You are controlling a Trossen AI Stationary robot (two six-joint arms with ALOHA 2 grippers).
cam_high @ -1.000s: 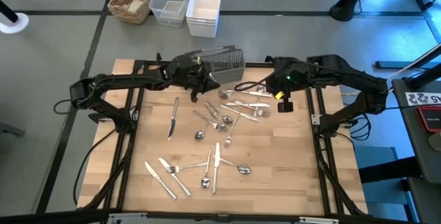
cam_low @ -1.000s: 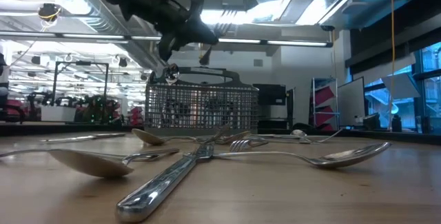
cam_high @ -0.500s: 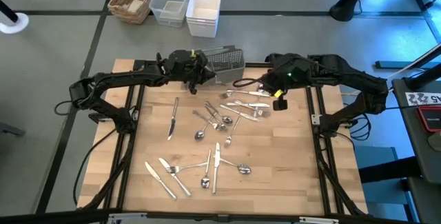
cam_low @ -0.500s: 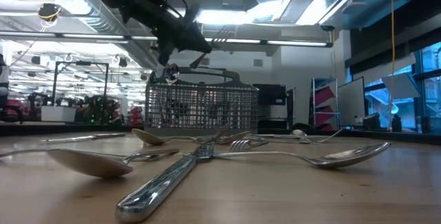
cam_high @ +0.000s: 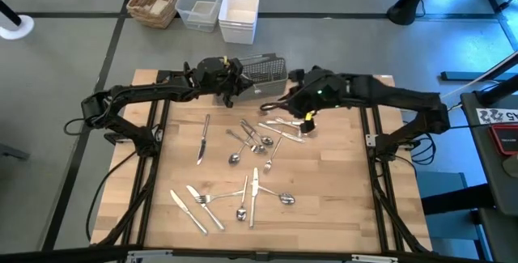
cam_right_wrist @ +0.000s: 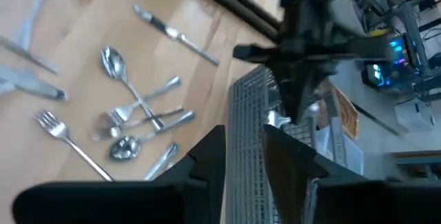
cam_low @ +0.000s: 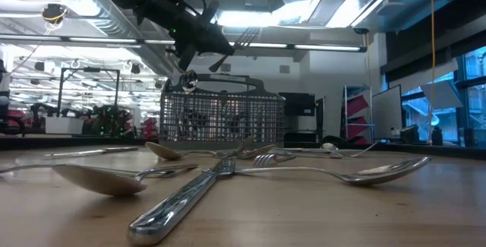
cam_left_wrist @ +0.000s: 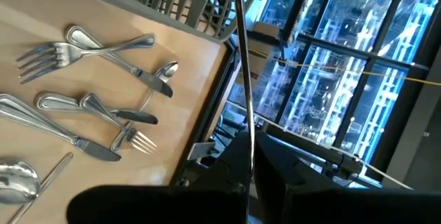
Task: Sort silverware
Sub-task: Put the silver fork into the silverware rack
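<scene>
Silverware [cam_high: 259,137] lies scattered on the wooden table: forks, spoons and knives, some crossing in a heap at the middle. A grey mesh caddy [cam_high: 265,69] stands at the far edge and holds a shiny piece [cam_low: 187,82]. My left gripper [cam_high: 233,85] hovers beside the caddy's left side, above its rim [cam_low: 201,42]. It is shut on a thin silver piece [cam_left_wrist: 241,58], seen edge-on. My right gripper [cam_high: 293,101] hangs open just right of the caddy, above the far cluster of cutlery, with nothing between its fingers [cam_right_wrist: 207,158]. My left gripper pinches the thin piece between its two fingers around its middle [cam_left_wrist: 248,156]. The piece lies across the fingers, one end up and the other down toward the caddy. It is lifted clear of the table and the caddy. Which kind of cutlery it is cannot be told.
A wicker basket [cam_high: 155,0], a clear bin [cam_high: 200,2] and a white bin [cam_high: 239,14] stand beyond the far edge. Black frame rails [cam_high: 154,133] run along both table sides. Bare wood shows at the near right [cam_high: 340,206].
My right gripper has swung toward the table's left and down, tipping and rolling, until it hangs close to the caddy. My left gripper has drawn a little toward the far edge and turned, its held piece turning with it.
</scene>
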